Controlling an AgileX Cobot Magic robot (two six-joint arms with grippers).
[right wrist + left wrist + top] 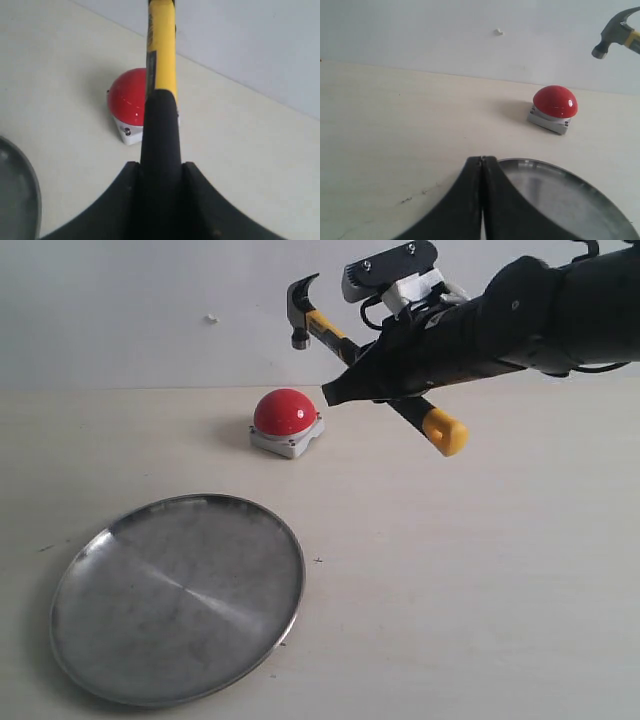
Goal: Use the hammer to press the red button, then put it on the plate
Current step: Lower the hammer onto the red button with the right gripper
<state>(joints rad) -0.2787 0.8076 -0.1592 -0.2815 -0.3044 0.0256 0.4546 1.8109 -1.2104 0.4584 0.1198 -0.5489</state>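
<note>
Over the far part of the table (480,570), found the hammer (325,328) aloft, touching no surface and carried only by the right gripper (345,387). Saw its jaws clamped on the black stretch of the handle, roughly midway between steel head and yellow end, with both ends standing free. Noted the left gripper (481,167) held high above the table, its fingers pressed together on nothing. Judged the hammer stiff throughout and head-heavy: dark steel at one end, lighter handle at the other, so likely to swivel in a loose hold and dip head first. Reckoned the black section the right place to take it, being rubbery-looking and probably less slippery than the glossy yellow, and close enough to the head to tame the lever. Saw nothing fragile in it; thought the plate likelier to clatter or slide than the tool to suffer. Traced the long axis as a slant in the exterior view, head high and to the left, yellow end lower and to the right. Found the striking face turned downward and the forked end upward. Placed the head above the red button (285,412) and slightly to its right in that view, well clear of the dome; could not tell whether directly over it. Saw the plate lying nearer the camera, apart from both.
</note>
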